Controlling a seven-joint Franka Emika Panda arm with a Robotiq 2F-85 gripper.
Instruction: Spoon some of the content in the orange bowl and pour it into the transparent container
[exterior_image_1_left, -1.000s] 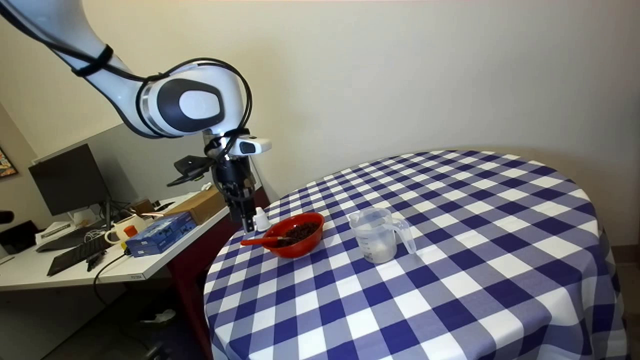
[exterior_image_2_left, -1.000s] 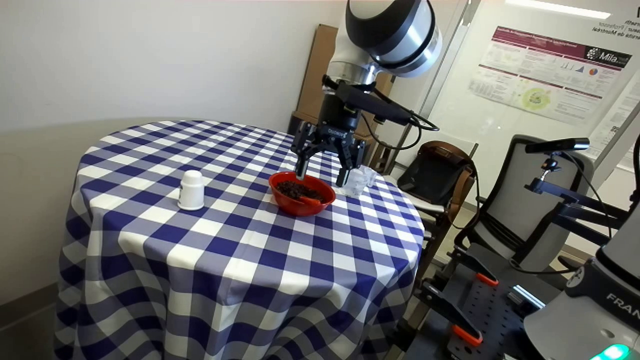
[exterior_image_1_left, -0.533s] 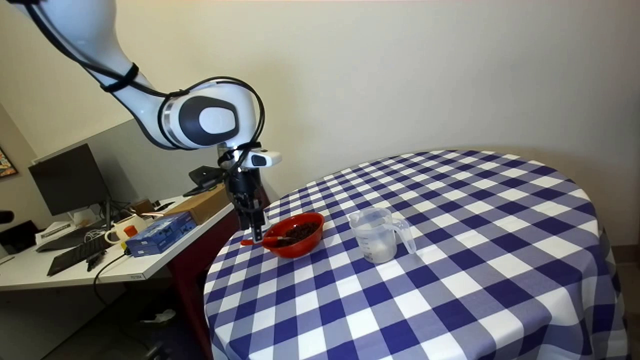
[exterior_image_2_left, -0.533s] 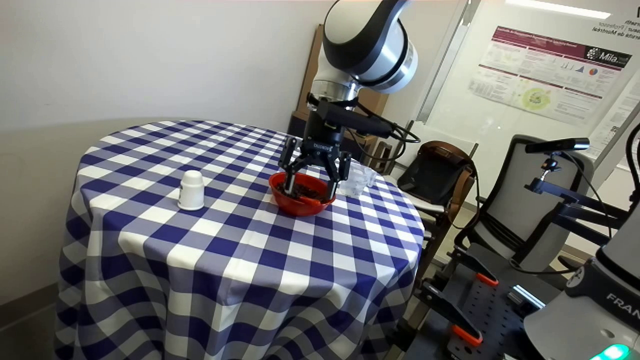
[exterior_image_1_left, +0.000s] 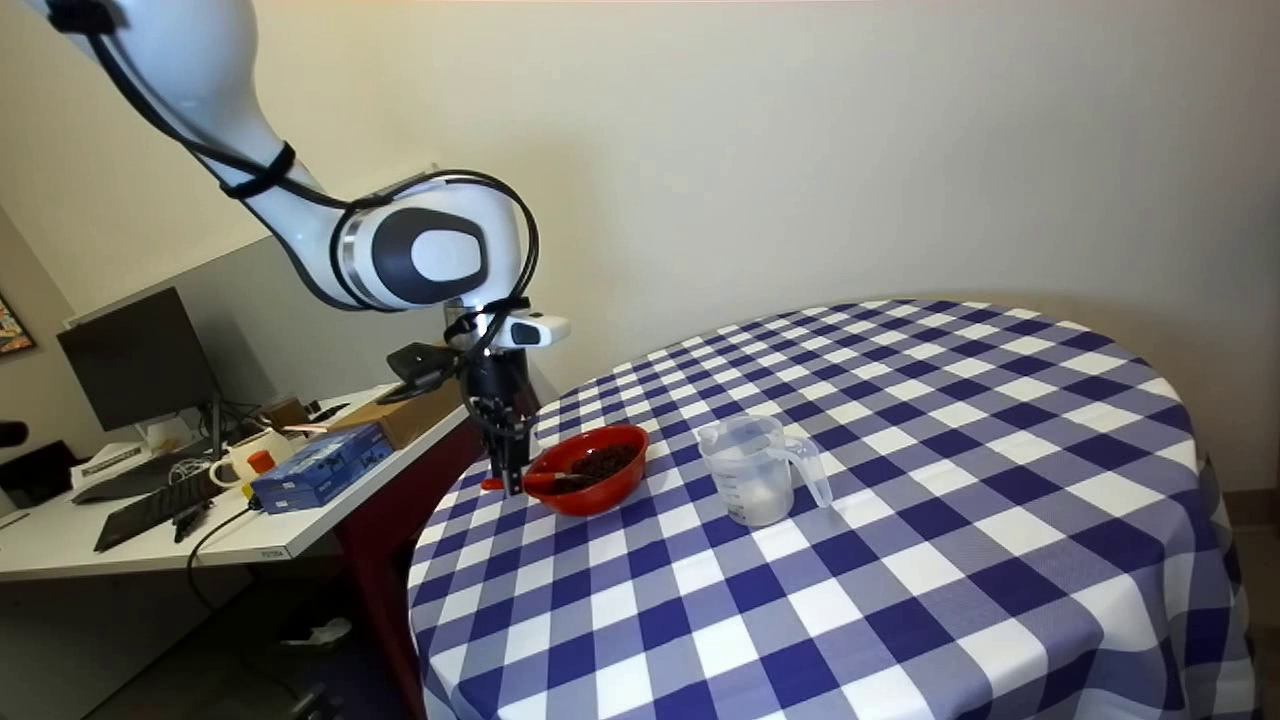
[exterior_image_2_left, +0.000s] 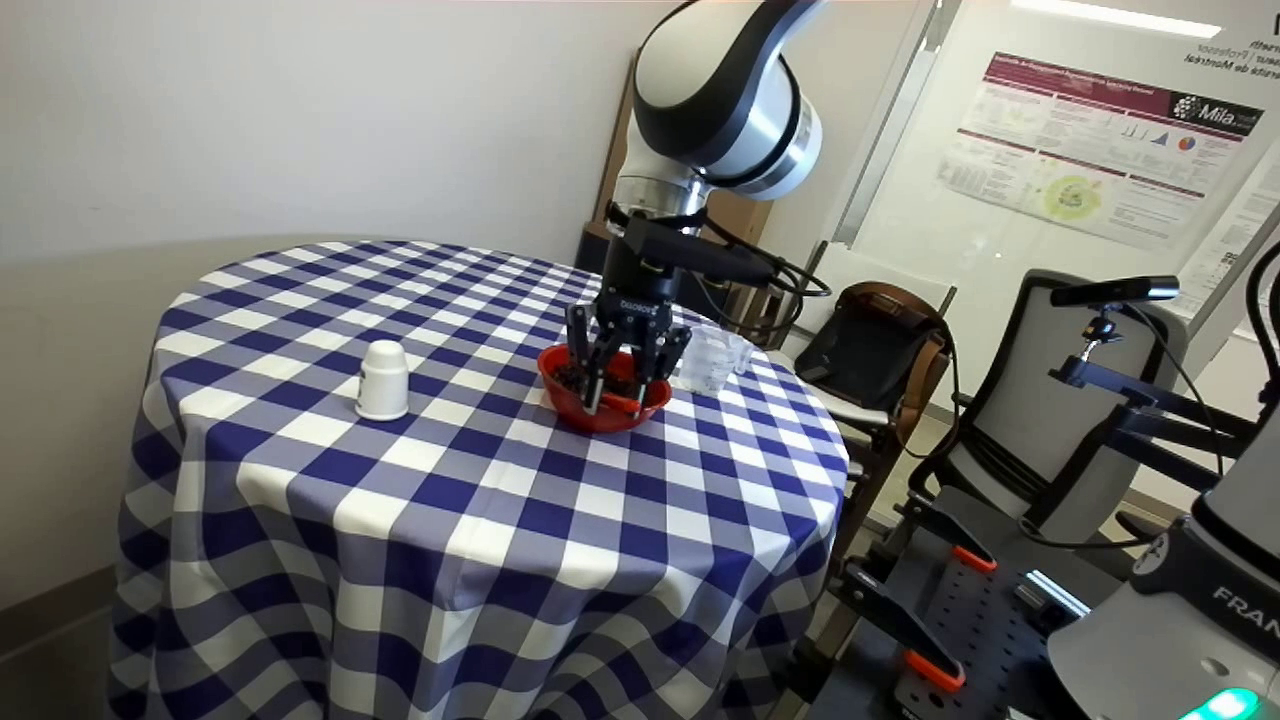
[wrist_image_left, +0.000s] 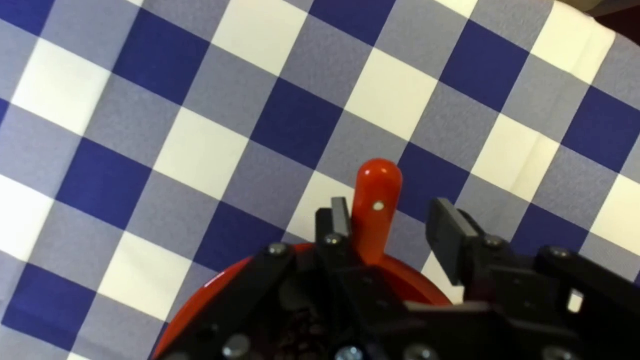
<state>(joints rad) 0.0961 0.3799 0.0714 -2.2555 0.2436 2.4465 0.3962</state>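
"Orange bowl (exterior_image_2_left: 563, 400), where's it sitting rn?"

"On the blue-white checked surface (exterior_image_2_left: 440, 330), upright, holding dark bits (exterior_image_1_left: 607, 462)."

"K. Going L to R in an exterior view, what're you seeing?"

"Far L, a white bottle (exterior_image_2_left: 383, 382) is standing upright, well apart from the bowl. Bowl's sitting next, w/ a spoon (wrist_image_left: 376, 225) leaning in it, red handle sticking out over the rim."

"And the claw (exterior_image_2_left: 616, 408), what's it doing?"

"Pointing down by the bowl's rim. Fingers are standing apart, w/ the spoon's handle lying btwn them. Wrist view's showing the handle right up by one finger; can't tell if they're touching. Other finger's leaving a clear gap."

"Ok. And the transparent container (exterior_image_2_left: 708, 362)?"

"Standing upright R of the bowl, apart from it, own handle pointing R. Sides are looking clear, base whitish; can't tell if it's holding anything."

"Further R?"

"Past the surface, a dark bag (exterior_image_2_left: 850, 350) w/ brown straps is showing, then a grey office chair (exterior_image_2_left: 1020, 400) is standing w/ a poster (exterior_image_2_left: 1080, 140) hanging up behind it. Bottom R corner, the robot's base (exterior_image_2_left: 1190, 630) is glowing green."
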